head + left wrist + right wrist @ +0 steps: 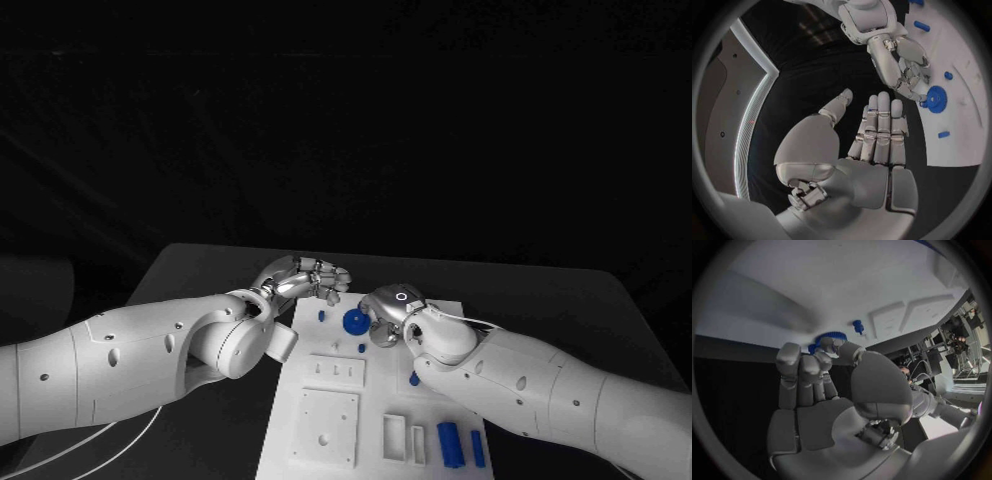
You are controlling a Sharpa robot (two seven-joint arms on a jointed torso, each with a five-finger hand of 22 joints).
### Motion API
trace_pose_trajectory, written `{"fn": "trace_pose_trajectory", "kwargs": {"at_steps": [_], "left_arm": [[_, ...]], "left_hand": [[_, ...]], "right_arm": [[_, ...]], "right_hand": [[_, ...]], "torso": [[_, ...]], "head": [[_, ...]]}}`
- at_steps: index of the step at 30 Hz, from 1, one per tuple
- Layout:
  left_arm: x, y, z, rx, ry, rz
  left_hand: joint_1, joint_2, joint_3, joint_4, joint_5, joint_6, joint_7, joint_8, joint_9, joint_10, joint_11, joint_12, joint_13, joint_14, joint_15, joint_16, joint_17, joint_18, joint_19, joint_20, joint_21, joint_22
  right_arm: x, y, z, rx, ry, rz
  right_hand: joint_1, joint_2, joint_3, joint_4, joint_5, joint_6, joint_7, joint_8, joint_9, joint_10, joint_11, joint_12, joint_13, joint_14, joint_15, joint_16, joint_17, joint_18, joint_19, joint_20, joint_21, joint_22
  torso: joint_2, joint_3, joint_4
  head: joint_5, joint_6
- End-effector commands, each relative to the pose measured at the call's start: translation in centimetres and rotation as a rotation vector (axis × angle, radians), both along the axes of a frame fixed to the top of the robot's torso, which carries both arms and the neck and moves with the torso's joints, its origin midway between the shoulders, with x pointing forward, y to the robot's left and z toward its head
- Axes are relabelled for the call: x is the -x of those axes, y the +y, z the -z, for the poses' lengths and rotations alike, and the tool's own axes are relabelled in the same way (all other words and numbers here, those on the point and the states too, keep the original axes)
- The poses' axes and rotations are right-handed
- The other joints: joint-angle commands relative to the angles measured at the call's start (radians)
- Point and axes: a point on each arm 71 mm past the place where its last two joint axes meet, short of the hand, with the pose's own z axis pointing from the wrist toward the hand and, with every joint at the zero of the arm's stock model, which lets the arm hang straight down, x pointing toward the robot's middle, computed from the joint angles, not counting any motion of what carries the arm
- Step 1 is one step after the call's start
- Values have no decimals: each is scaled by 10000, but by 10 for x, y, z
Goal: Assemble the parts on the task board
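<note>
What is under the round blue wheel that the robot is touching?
The blue gear sits on the white task board, with the right hand touching its rim. Whatever lies directly beneath the gear, a peg or a hole, is covered.

1. We see a dark surface (pixel 216 265) under everything.
2. We see a black curtain (pixel 346 120) hanging behind the surface.
3. We see a thin white cable (pixel 123 440) curving beside the surface, low down.

Flat white rectangular task board (pixel 329 420) under my forearms, round toothed blue gear (pixel 355 321) just off my right hand's (pixel 387 318) fingertips, small blue peg (pixel 320 315) between both hands, two flat-lying blue bars (pixel 462 445) back by my right elbow
</note>
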Motion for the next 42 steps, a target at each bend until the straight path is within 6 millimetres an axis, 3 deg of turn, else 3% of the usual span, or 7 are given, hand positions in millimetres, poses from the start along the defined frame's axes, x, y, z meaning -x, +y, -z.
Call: {"fn": "trace_pose_trajectory", "kwargs": {"at_steps": [1,8,15,20,26,32,42], "left_arm": [[0,-1,-1,73,-43,37],[-1,2,-1,60,-61,-34],[-2,8,-2,56,-116,-168],[-5,12,-1,47,-167,-288],[-11,18,0,-10,-237,-473],[-13,24,4,-61,-222,-627],[-12,28,14,-74,-65,-646]], "left_hand": [[-123,-6,60,-4,-23,-4,59,-65,14,50,-5,-53,9,-29,-17,-9,14,198,-82,-8,60,36],[-124,-5,65,-5,-23,-7,60,-66,15,50,-5,-54,11,-29,-17,-9,15,199,-82,-8,61,36],[-127,-8,66,-6,-24,-8,61,-67,16,49,-4,-54,12,-29,-17,-9,15,199,-83,-8,61,37],[-129,-16,66,-9,-25,-8,61,-67,16,49,-4,-55,12,-30,-17,-10,15,199,-84,-7,61,37],[-127,-31,67,-18,-27,-3,59,-63,20,54,-7,-53,16,-32,-17,-11,16,200,-87,-8,61,38],[-123,-38,76,-29,-30,9,53,-55,28,109,-31,-23,35,-34,-16,-13,17,200,-91,-7,62,40],[-120,-38,80,-34,-30,9,53,-55,30,118,-36,-18,40,-35,-16,-14,17,200,-92,-7,63,41]], "right_arm": [[1,-3,5,171,312,16],[3,-12,-6,-999,-373,-94],[4,-30,-33,-2669,-527,-378],[3,-58,-45,-3486,128,-665],[0,-112,-52,-4491,949,-592],[-10,-158,-43,-4619,1539,59],[-17,-196,-14,-4548,2237,1029]], "right_hand": [[-102,-26,0,-67,42,56,-13,60,12,17,-69,8,-15,42,-26,-42,12,815,-6,15,58,157],[-173,-117,-48,-70,-48,67,13,79,15,25,-45,15,-20,51,-4,-52,27,815,12,9,60,146],[-202,-772,-269,150,-1474,16,59,104,15,24,-3,29,-35,77,31,-89,76,815,87,-60,34,97],[-281,-909,-801,247,-2322,38,137,155,37,-40,77,42,-29,67,98,-127,114,815,47,-100,-4,90],[-474,-706,-1589,68,-2507,118,290,221,66,-155,212,77,-9,39,230,-180,144,815,-77,-95,-26,126],[-763,-409,-2621,-445,-2247,155,301,244,77,-291,230,98,-9,4,240,-230,171,815,-253,-76,-34,172],[-402,-257,-3410,-634,-2252,128,275,210,50,-399,202,104,-38,-51,218,-298,212,815,-439,-138,-67,178]], "torso": [[-2,6,-12],[-14,15,-19],[-43,32,-64],[-125,92,-174],[-274,217,-345],[-395,352,-493],[-489,571,-565]], "head": [[10,7],[-7,48],[-38,156],[-4,194],[63,206],[46,193],[-40,117]]}}
